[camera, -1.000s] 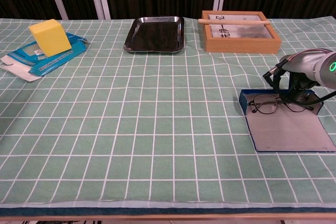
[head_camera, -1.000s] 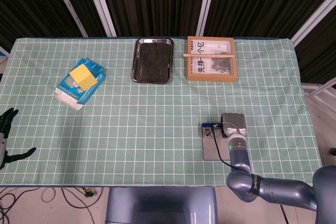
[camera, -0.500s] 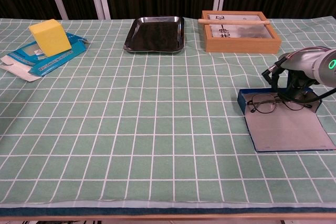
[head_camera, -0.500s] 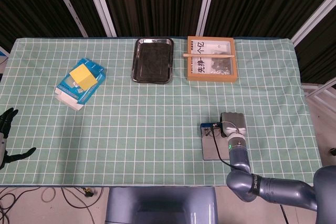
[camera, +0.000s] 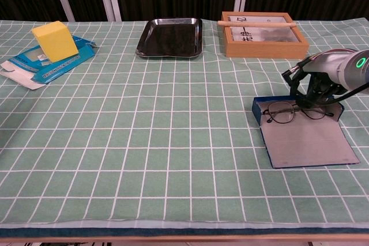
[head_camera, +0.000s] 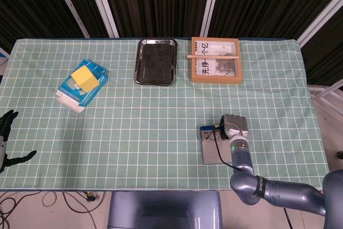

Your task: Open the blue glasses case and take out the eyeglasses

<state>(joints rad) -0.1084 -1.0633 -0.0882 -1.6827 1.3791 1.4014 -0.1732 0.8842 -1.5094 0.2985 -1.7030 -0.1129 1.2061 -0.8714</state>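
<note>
Open cloth (camera: 173, 119) left of case (camera: 305, 142)

Over the last second the right hand (camera: 319, 82) has moved toward the robot's left and a little farther up the table, and the open blue glasses case (camera: 305, 136) has slid along with it. In the chest view the case's near-left corner now sits visibly farther left on the checked cloth than before. The eyeglasses (camera: 291, 112) have travelled with the case, lying on its grey lining along the raised blue edge just below the fingers (camera: 300, 93), with the left lens out past the fingertips. In the head view the hand (head_camera: 235, 127) and case (head_camera: 213, 146) show the same leftward shift.
</note>
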